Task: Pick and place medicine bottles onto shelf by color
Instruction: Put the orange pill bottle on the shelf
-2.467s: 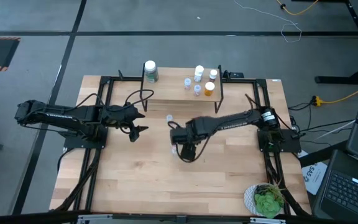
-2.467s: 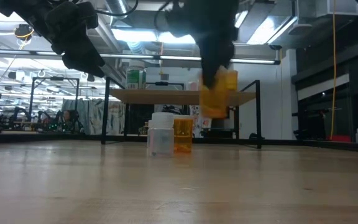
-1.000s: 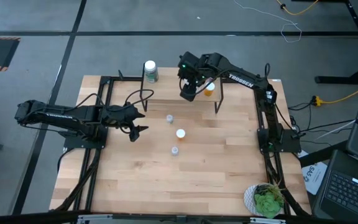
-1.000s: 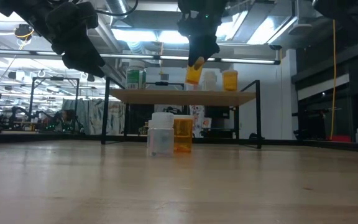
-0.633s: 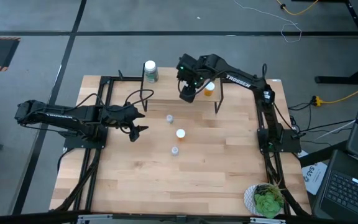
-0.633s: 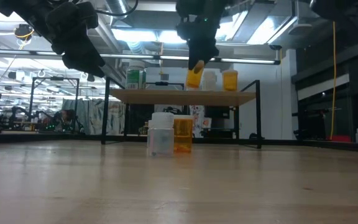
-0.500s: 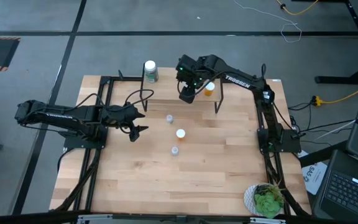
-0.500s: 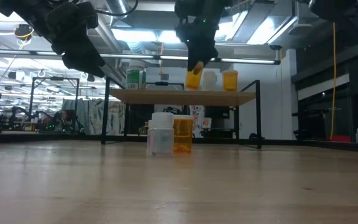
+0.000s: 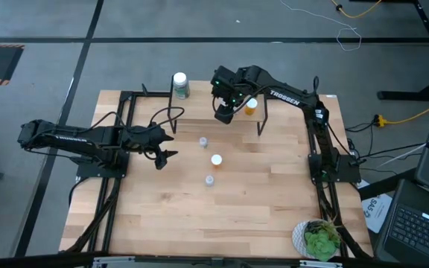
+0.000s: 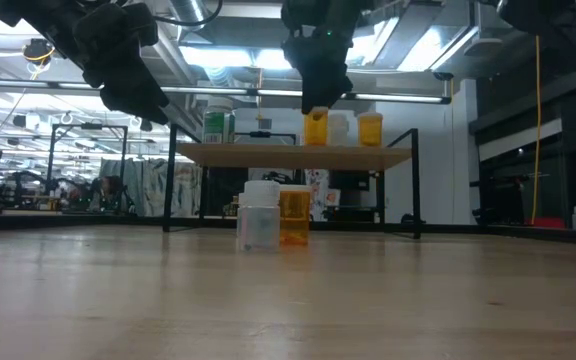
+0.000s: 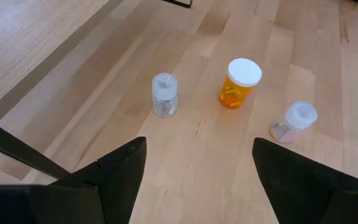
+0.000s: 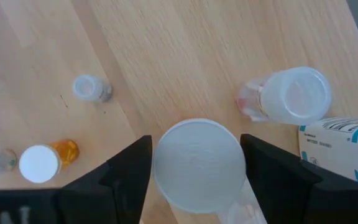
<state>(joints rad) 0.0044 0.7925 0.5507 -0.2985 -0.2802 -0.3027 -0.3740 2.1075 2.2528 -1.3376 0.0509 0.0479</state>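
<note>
The light wood shelf (image 9: 196, 104) stands at the table's far side. My right gripper (image 9: 224, 112) reaches over it, open around an orange medicine bottle (image 10: 315, 128) with a white cap (image 12: 199, 165). Another orange bottle (image 10: 370, 128), a white one (image 10: 338, 127) and a green-labelled one (image 9: 179, 85) stand on the shelf. A white-capped orange bottle (image 11: 238, 84) and two small clear bottles (image 11: 165, 94) (image 11: 294, 121) stand on the table. My left gripper (image 11: 197, 180) is open, above the table left of them. My right gripper has the white cap loose (image 12: 166, 168) between its two fingers, which come from above and point down. The bottle stands upright below the fingers, its base on the shelf top (image 10: 268, 155).
A green plant in a white pot (image 9: 319, 240) sits at the table's near right corner. Black frame rails (image 9: 125, 134) run along both sides of the table. The shelf's thin black legs (image 10: 415, 185) stand on the tabletop.
My right gripper has gone up and across to the shelf with the orange bottle. The bottle hung tilted above the shelf board before; now it stands upright on the board.
</note>
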